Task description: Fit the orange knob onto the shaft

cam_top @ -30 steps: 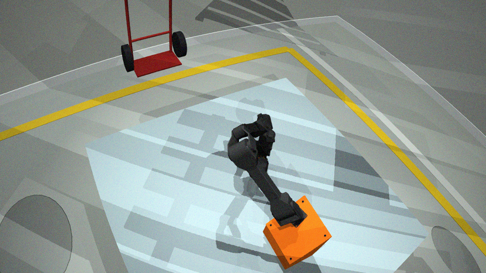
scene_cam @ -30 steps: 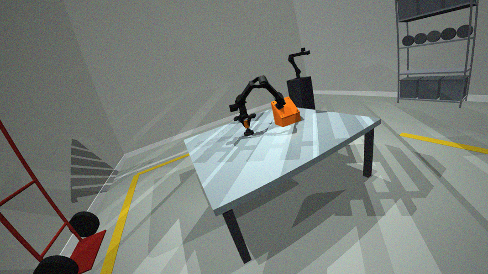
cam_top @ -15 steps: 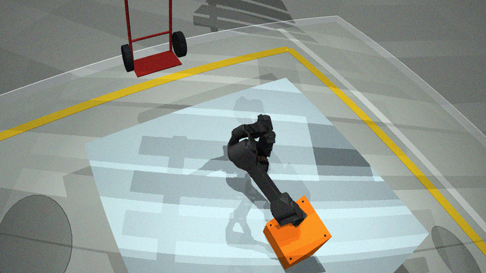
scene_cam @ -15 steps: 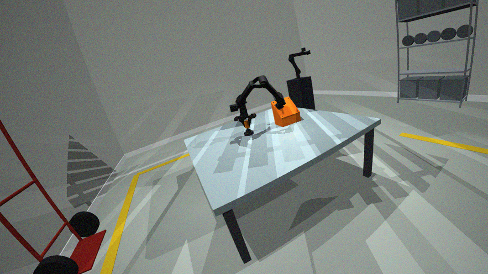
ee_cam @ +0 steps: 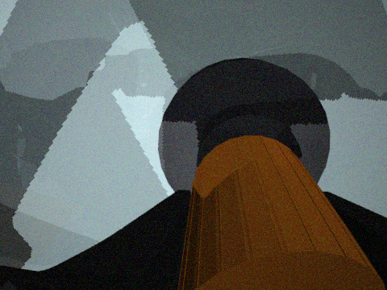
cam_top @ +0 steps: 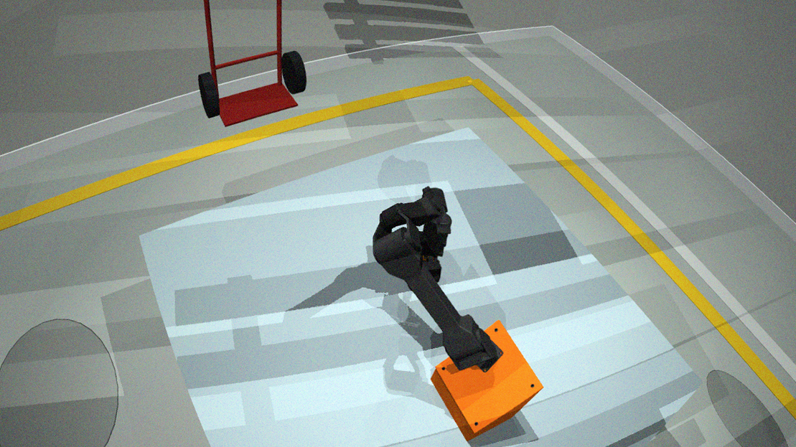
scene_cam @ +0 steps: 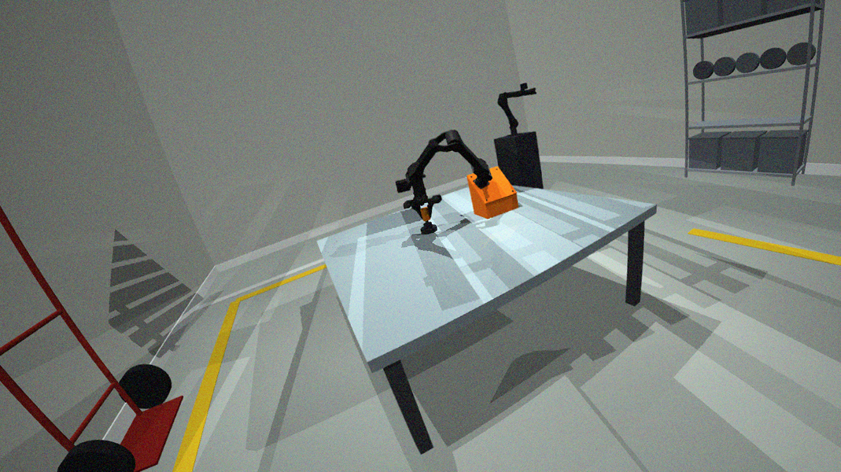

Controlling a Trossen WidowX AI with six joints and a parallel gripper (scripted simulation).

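The orange knob (scene_cam: 425, 213) (ee_cam: 262, 209) is upright between the fingers of my gripper (scene_cam: 425, 215) (ee_cam: 252, 204), which is shut on it. The round dark pedestal (scene_cam: 428, 229) (ee_cam: 242, 84) stands on the table directly under the knob. In the wrist view the knob's lower end overlaps the pedestal's middle, with a darker raised round part just around it. In the exterior view a short dark part shows between the knob and the pedestal's wide base. The shaft, its flat side and the knob's hole are hidden. The arm mostly hides the knob in the top view.
The arm's base is mounted on an orange block (cam_top: 495, 392) (scene_cam: 497, 204) on the pale table (cam_top: 308, 401) (scene_cam: 417, 305). A red hand truck (cam_top: 256, 105) (scene_cam: 152, 428) stands on the floor beyond the table. A grey shelf (scene_cam: 743, 23) and a second dark arm on a black stand (scene_cam: 519, 159) are farther off.
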